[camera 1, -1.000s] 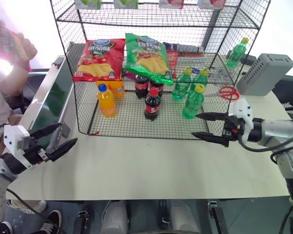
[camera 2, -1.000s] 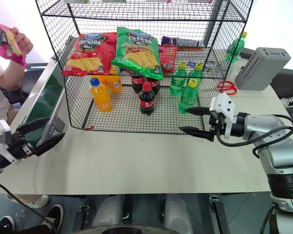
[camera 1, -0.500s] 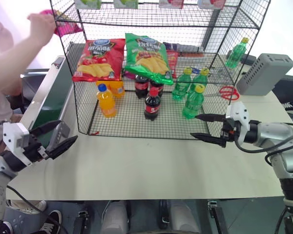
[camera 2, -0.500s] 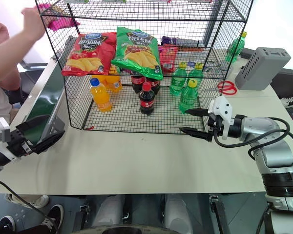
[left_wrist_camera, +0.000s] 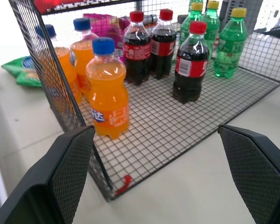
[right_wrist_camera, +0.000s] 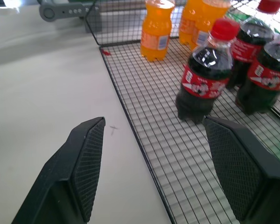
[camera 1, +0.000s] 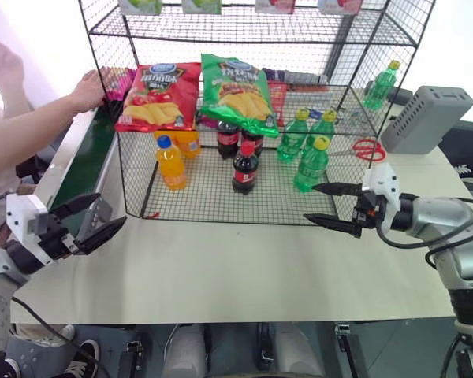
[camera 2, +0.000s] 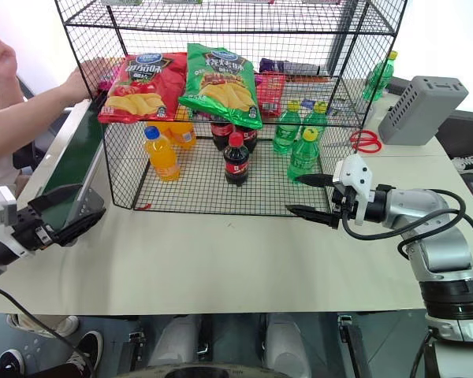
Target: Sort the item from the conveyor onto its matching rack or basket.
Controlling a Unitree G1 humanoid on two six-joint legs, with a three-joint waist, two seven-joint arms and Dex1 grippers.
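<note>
Left eye view | left hand (camera 1: 93,220) and right hand (camera 1: 331,206) spread, empty | pink bag (camera 1: 116,81) far beyond left hand, in person's hand (camera 1: 87,89) | risk: collision if reaching early

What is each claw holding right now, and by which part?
Nothing. The left claw and the right claw both stand open and empty over the table. A person's hand holds the pink crisp bag by its edge.

No legible text on the crisp bags (camera 1: 159,96) or bottle labels (left_wrist_camera: 109,115)
</note>
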